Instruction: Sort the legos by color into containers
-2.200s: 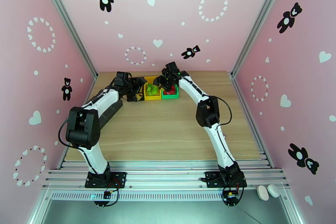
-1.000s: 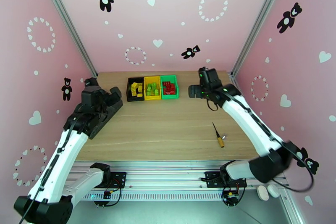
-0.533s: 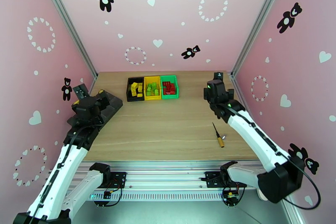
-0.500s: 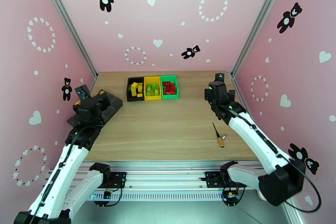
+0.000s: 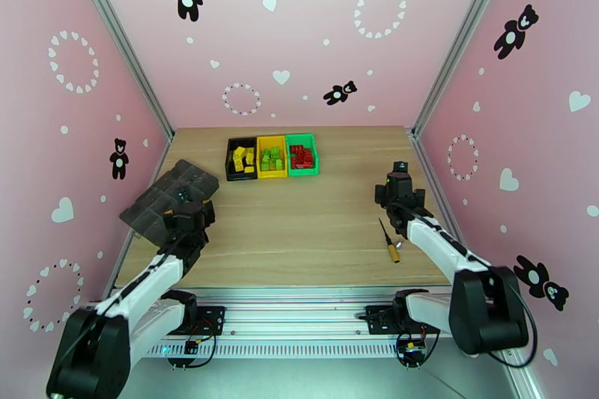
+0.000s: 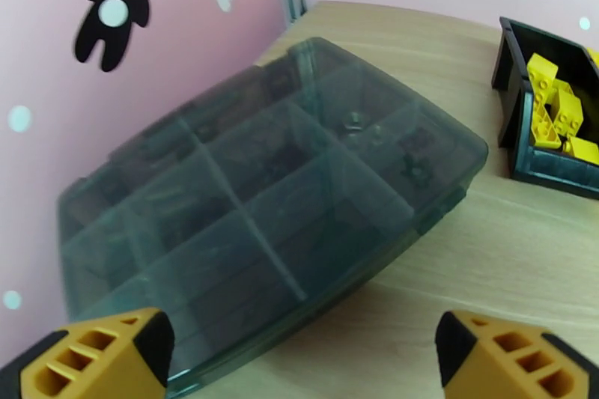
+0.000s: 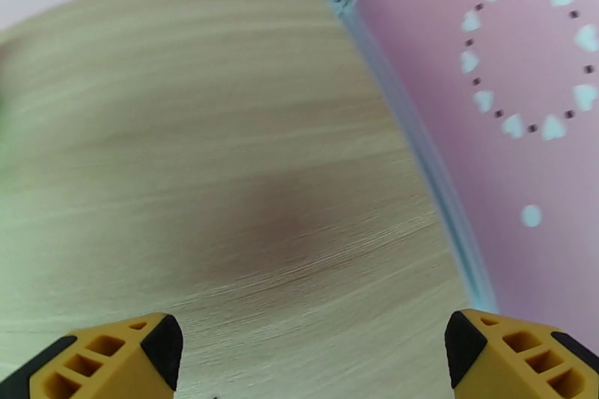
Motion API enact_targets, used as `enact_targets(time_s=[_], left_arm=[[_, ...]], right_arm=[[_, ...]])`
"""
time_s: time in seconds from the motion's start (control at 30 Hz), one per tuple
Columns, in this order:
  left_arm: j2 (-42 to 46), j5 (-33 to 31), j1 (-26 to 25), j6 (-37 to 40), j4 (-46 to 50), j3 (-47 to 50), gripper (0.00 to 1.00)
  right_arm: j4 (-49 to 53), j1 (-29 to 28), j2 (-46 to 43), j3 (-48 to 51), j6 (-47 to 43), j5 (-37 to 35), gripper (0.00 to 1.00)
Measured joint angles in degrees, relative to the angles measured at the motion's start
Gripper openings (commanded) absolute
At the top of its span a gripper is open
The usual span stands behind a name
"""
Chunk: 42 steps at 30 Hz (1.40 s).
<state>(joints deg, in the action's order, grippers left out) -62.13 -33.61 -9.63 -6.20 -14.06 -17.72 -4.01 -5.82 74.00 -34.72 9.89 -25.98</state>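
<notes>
Light wooden table [image 5: 299,221].
Dark grey translucent segmented plastic tray [image 6: 247,206]: at table's left edge, by pink wall.
Left gripper [image 6: 299,352]: jaws wide apart, nothing held, just near side of tray.
Right gripper [image 7: 311,355]: jaws wide apart, nothing held, over bare wood near right edge.
Bins, touching row, far centre:
- black plastic bin [image 5: 230,161]: yellow legos [image 5: 242,158]
- yellow plastic bin [image 5: 272,174]: green legos [image 5: 271,159]
- green plastic bin [image 5: 303,172]: red legos [image 5: 302,156]

Small wooden-handled screwdriver [image 5: 389,243]: lying beside right arm.
</notes>
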Motion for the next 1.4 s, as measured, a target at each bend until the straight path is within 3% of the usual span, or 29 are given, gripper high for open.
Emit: enact_targets(time_s=[0.17, 0.4, 0.6, 0.9, 1.4], left_arm=[[-8.3, 3.8, 2.1, 0.0, -13.2, -0.1, 0.98], [-15.3, 9.9, 4.2, 2.9, -23.7, -2.1, 0.98], [-23.3, 13.8, 8.0, 3.4, -35.7, -1.5, 0.98], [-25.6, 15.4, 7.6, 4.1, -38.2, -1.6, 0.98], [-25.6, 15.4, 7.6, 4.0, -38.0, -1.7, 0.98]], right_arm=[[-10.2, 0.7, 5.1, 2.3, -2.9, 3.7, 0.99], [-21.6, 1.5, 11.3, 2.9, -4.1, 9.7, 0.99], [-28.5, 1.4, 12.3, 5.8, -5.2, 14.6, 0.99], [-38.6, 1.4, 12.6, 11.8, -6.7, 18.2, 0.99], [-39.5, 2.2, 13.2, 11.9, -7.1, 20.4, 0.99]])
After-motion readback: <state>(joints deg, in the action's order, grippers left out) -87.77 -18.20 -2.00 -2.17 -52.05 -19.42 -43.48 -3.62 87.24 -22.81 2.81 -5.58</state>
